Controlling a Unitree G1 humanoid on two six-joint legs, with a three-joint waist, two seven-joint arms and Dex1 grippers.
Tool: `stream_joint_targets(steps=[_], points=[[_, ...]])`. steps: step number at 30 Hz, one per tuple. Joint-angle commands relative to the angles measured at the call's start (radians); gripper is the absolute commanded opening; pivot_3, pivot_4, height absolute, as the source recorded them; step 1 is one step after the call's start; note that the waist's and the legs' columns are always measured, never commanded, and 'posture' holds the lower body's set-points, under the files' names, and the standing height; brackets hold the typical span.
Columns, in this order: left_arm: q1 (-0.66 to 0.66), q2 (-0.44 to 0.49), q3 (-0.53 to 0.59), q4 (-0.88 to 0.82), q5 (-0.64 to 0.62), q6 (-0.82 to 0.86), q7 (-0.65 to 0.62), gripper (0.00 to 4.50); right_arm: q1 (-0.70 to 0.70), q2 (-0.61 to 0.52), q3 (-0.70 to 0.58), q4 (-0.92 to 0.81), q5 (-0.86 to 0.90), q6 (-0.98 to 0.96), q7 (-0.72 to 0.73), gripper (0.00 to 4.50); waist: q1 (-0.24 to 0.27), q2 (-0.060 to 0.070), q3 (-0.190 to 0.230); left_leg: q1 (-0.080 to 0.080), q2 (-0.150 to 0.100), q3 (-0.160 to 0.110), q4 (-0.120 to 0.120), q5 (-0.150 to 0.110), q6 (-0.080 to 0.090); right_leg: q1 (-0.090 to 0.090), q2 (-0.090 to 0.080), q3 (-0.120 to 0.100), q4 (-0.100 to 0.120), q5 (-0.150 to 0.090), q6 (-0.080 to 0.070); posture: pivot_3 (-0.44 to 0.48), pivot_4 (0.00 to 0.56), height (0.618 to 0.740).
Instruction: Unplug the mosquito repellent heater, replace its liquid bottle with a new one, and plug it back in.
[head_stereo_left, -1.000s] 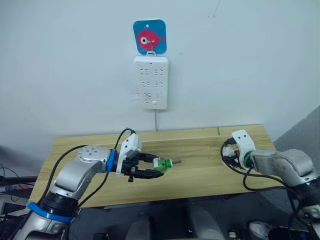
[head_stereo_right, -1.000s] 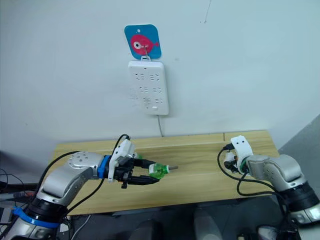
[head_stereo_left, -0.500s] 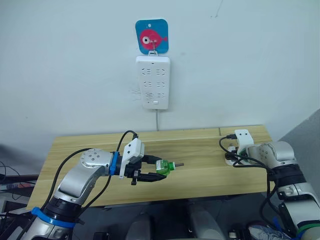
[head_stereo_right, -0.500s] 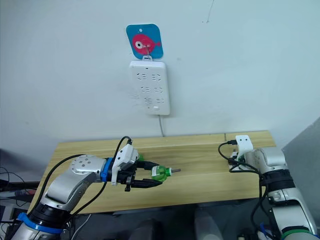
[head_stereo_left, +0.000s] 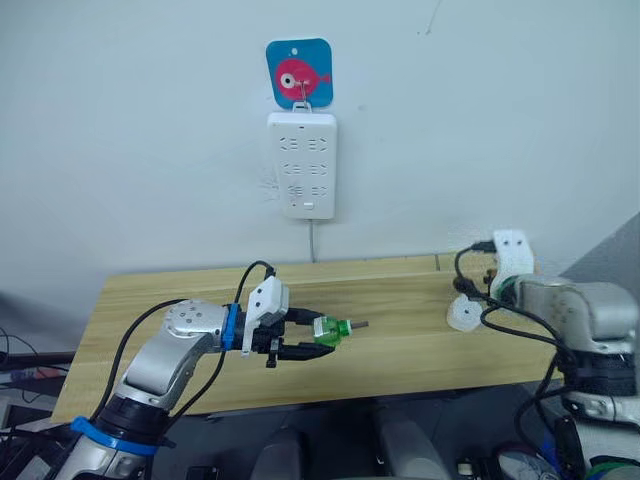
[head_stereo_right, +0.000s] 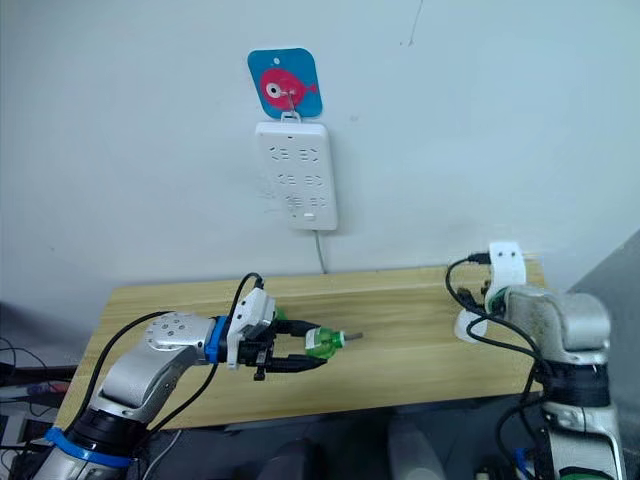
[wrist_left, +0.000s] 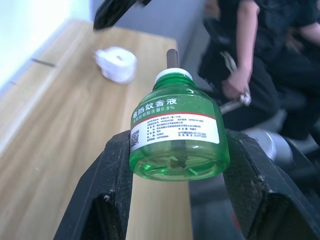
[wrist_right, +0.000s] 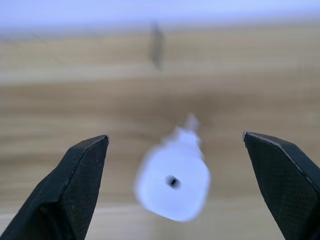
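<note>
Left gripper (wrist_left: 175, 200): clamping the liquid bottle (wrist_left: 176, 137) between its two black fingers (wrist_left: 107, 192), squeezing the wide base from both sides; it is hovering above the bench (head_stereo_left: 400, 345) near the middle of the front edge.

Liquid bottle: lying sideways in that grip, off the wood, with its white neck and thin dark wick pointing toward the bench's right end; it is carrying no cap, and a white-and-red label is wrapping round its green body.

Right gripper (wrist_right: 175, 182): hanging spread wide with nothing between its fingers (wrist_right: 75, 187), poised directly over the mosquito repellent heater (wrist_right: 173, 181) and not touching it.

Mosquito repellent heater: resting on the bench near the right end, between the front and back edges, well apart from the bottle; in the right wrist view its rounded white shell is showing a small dark hole in the middle, with something thin sticking out at one end, too blurred to make out.

Power strip (head_stereo_left: 303, 165): hanging on the wall above the back edge of the bench, beneath a blue hook plate (head_stereo_left: 299, 73) bearing a pink fish, its cable dropping behind the bench.

Person (wrist_left: 265, 55): sitting beyond the bench's right end in dark clothing, as seen in the left wrist view.
</note>
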Motion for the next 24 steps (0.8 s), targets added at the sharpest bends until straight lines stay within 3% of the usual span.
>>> stream_joint_targets(steps=[1, 5, 10, 15, 22, 24], points=[[0.006, -0.074, 0.056, -0.025, -0.006, -0.063, 0.104, 2.19, 0.100, 0.044, -0.071, -0.295, 0.131, -0.002, 0.103, 4.50, 0.002, 0.000, 0.000, 0.000, 0.000, -0.001, 0.000, 0.000, 0.000, 0.000, 0.000, -0.001, 0.000, 0.000, 0.000, -0.177, 0.174, 0.733], [-0.001, -0.172, 0.072, -0.037, 0.020, -0.110, 0.227, 2.19, 0.231, 0.190, -0.133, -0.489, 0.283, -0.114, 0.176, 4.50, -0.001, 0.000, 0.000, 0.000, 0.001, -0.002, 0.000, 0.000, 0.000, 0.001, -0.001, -0.002, 0.000, 0.000, 0.000, -0.192, 0.173, 0.733], [-0.019, -0.241, 0.067, -0.061, 0.040, -0.138, 0.318, 2.19, 0.234, 0.414, -0.120, -0.469, 0.518, -0.101, 0.089, 4.50, -0.021, 0.000, 0.000, 0.003, 0.000, 0.004, 0.001, 0.000, 0.000, 0.002, 0.000, 0.000, 0.000, 0.000, 0.002, -0.218, 0.169, 0.733], [-0.036, -0.248, 0.061, -0.060, 0.052, -0.159, 0.332, 2.19, 0.174, 0.448, -0.029, -0.382, 0.541, -0.119, 0.033, 4.50, -0.036, 0.000, 0.000, 0.004, 0.000, 0.005, 0.001, 0.001, 0.000, 0.002, 0.004, 0.001, 0.000, 0.000, 0.004, -0.209, 0.164, 0.733], [-0.024, -0.252, 0.042, -0.106, 0.050, -0.161, 0.347, 2.19, 0.109, 0.505, 0.001, -0.259, 0.584, -0.194, -0.022, 4.50, -0.035, 0.000, 0.000, 0.001, 0.000, 0.002, 0.000, 0.001, 0.000, 0.001, 0.004, 0.001, -0.001, 0.002, -0.001, -0.181, 0.160, 0.733], [-0.020, -0.253, 0.040, -0.115, 0.052, -0.169, 0.348, 2.19, 0.107, 0.509, 0.005, -0.243, 0.607, -0.211, -0.036, 4.13, -0.034, 0.000, 0.000, 0.001, 0.000, 0.001, 0.000, 0.001, 0.000, 0.001, 0.003, 0.001, -0.001, 0.002, -0.001, -0.178, 0.159, 0.733]])
